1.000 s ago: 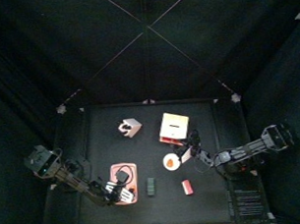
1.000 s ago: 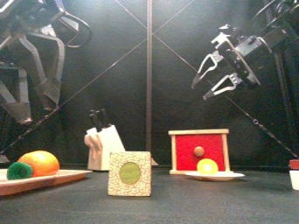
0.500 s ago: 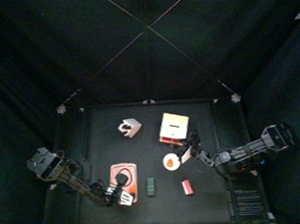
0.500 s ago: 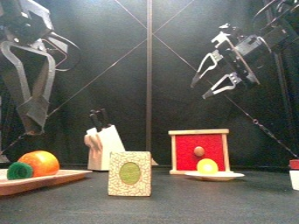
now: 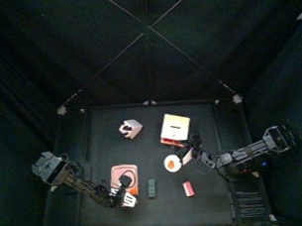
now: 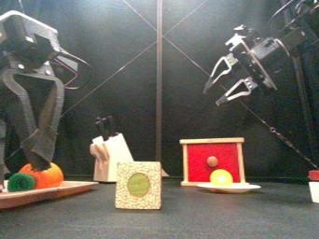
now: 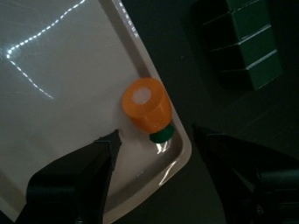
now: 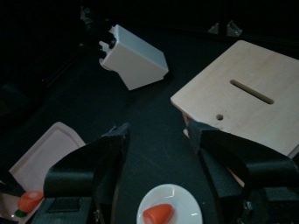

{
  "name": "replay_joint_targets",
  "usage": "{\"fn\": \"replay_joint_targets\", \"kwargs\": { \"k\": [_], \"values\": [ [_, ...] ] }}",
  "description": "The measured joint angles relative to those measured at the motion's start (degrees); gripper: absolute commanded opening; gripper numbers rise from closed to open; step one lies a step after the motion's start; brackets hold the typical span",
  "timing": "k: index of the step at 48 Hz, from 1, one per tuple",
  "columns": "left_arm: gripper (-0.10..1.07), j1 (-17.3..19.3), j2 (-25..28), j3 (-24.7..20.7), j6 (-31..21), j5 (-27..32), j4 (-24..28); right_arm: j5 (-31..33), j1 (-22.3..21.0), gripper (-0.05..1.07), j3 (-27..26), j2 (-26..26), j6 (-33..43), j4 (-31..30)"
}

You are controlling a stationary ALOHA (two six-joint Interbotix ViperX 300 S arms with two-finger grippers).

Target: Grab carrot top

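The carrot (image 7: 145, 101) is a short orange piece with a green top (image 7: 162, 135), lying on a pale tray (image 7: 59, 105) near its rim. My left gripper (image 7: 163, 175) hangs just over it, jaws open on either side of the green top and touching nothing. In the front view the carrot (image 6: 48, 175) and its green top (image 6: 21, 180) sit on the tray (image 6: 56, 191), with the left gripper (image 6: 28, 154) close above and partly in front. In the top view the left gripper (image 5: 121, 194) is at the tray's (image 5: 122, 173) front edge. My right gripper (image 8: 163, 166) is open, empty and raised at the right.
A green-labelled box (image 6: 138, 185) stands next to the tray and shows as a dark green block (image 7: 239, 44). Behind stand a white knife block (image 6: 110, 157), a red-fronted wooden box (image 6: 214, 161) and a plate (image 6: 237, 188) holding a small fruit (image 6: 221, 177). A small red thing (image 5: 189, 187) lies front right.
My left gripper has come down over the tray, and now partly hides the carrot in the front view. The right arm has not moved.
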Motion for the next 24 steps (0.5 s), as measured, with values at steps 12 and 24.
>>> {"fn": "replay_joint_targets", "kwargs": {
  "k": [12, 24],
  "values": [
    [0.97, 1.4, 0.5, -0.1, 0.0, -0.2, 0.1, 0.1, 0.0, 0.89, 0.0, 0.1, 0.0, 0.0],
    [0.92, 2.1, 0.7, -0.1, 0.0, -0.7, -0.1, 0.1, 0.0, 0.89, 0.0, 0.1, 0.1, 0.0]
  ]
}}
